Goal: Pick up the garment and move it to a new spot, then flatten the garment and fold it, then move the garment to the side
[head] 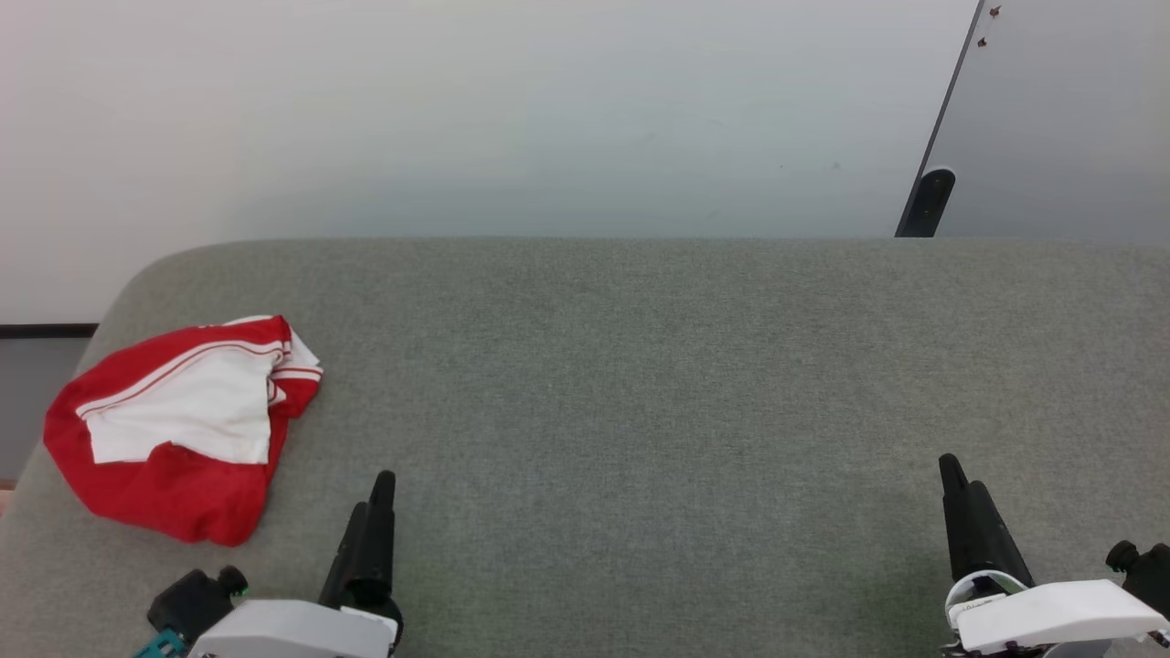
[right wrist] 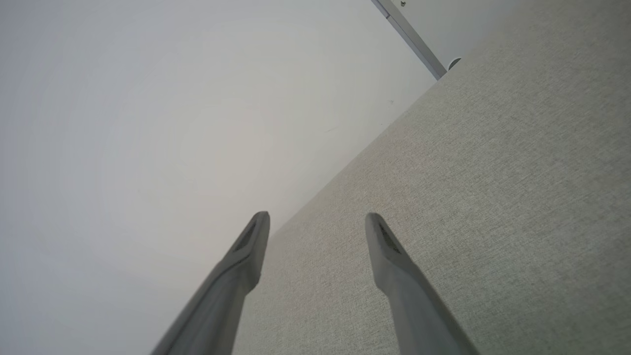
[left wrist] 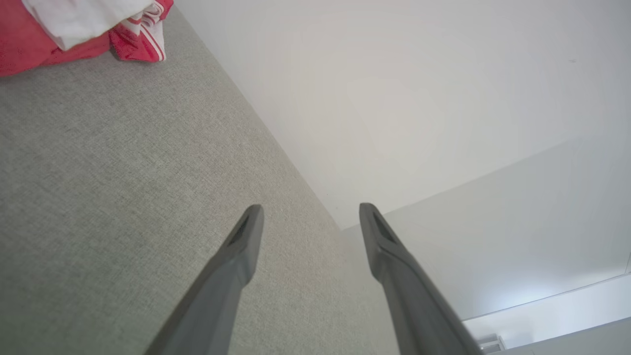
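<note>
The garment (head: 178, 425) lies bunched at the left end of the grey fabric surface (head: 640, 384), red with a white sleeve and striped trim on top. The left wrist view catches its edge (left wrist: 74, 24) in the upper left corner. My left gripper (head: 377, 498) hovers low, to the right of and nearer than the garment; its fingers (left wrist: 244, 241) stand open with nothing between them. My right gripper (head: 955, 480) is far off at the lower right, open and empty in the right wrist view (right wrist: 318, 224).
A pale wall (head: 512, 119) rises behind the surface's far edge. A dark-edged grey panel (head: 1060, 110) leans at the upper right. The surface rounds off at its left corner (head: 137, 274), just beyond the garment.
</note>
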Robot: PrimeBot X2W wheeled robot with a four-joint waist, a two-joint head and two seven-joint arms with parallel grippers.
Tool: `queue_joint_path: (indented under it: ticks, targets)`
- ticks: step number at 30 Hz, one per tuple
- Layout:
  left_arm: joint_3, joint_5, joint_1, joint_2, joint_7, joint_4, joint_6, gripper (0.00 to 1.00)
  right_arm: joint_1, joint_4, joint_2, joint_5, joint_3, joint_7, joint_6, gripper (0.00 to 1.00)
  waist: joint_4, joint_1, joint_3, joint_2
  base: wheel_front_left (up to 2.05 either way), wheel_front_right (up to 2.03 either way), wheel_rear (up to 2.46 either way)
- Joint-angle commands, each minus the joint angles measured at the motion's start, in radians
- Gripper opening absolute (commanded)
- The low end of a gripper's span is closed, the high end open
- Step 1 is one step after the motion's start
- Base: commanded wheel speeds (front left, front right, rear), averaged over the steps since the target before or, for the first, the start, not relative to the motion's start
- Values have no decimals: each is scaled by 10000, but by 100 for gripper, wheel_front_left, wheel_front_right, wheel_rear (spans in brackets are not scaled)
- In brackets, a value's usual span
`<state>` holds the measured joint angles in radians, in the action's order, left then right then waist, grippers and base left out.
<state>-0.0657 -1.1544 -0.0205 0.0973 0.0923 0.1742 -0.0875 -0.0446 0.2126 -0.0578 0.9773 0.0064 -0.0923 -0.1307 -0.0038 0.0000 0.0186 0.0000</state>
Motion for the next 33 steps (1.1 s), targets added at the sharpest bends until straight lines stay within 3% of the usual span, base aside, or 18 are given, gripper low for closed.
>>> queue_joint_path:
  ticks: [1, 14, 20, 33]
  targets:
    - [-47, 524, -64, 53, 106, -184, 35, 100, -116, -180, 16, -609, -62, -106, -2, 100, 1, 0, 4, 0, 0, 0, 0]
    - [-203, 3567, 66, 107, 483, -371, 317, 100, -73, -145, 96, -3838, -206, -484, -1, 100, -16, 0, 61, 0, 0, 0, 0]
    - [-297, 4775, 119, 157, 635, -505, 376, 100, -124, -61, 95, -4604, -163, -643, -1, 100, -33, 0, 77, 0, 0, 0, 0]
    - [-158, 6418, 200, 54, 962, -720, 29, 100, -164, -108, 87, -5860, -119, -962, 0, 100, -70, 0, 136, 0, 0, 0, 0]
